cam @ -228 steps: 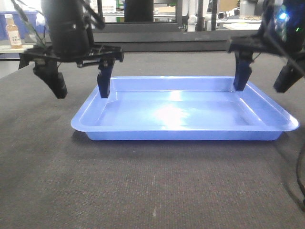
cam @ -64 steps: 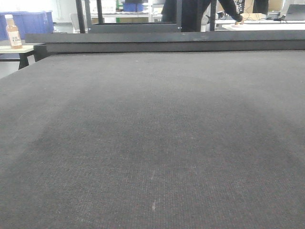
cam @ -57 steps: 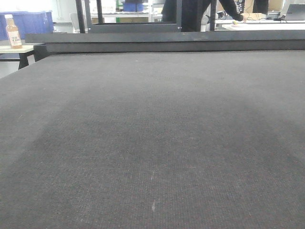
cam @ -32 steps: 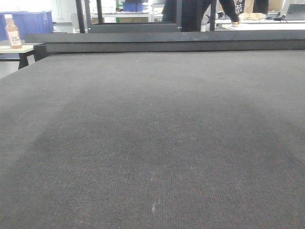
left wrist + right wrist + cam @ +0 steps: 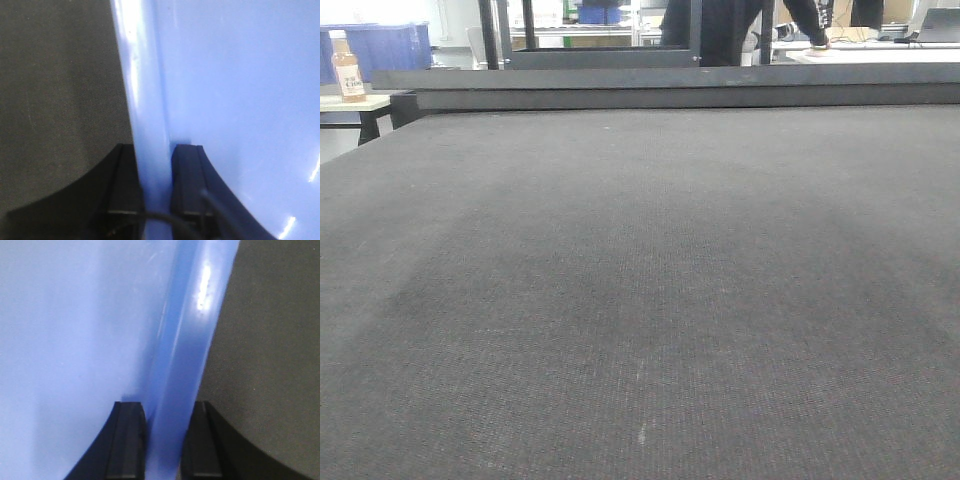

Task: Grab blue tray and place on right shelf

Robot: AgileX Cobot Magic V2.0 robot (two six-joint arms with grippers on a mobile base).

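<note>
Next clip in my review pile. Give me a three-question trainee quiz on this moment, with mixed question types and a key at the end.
1. Multiple choice: which part of the blue tray does the left gripper pinch?
A) its rolled rim
B) the middle of its floor
C) a handle
2. True or false: in the front view the tray rests on the dark table top.
3. Fill in: the right gripper has one finger inside the tray and the other ___ its rim.
Key: 1 A; 2 false, the tray does not show in that view; 3 outside.
</note>
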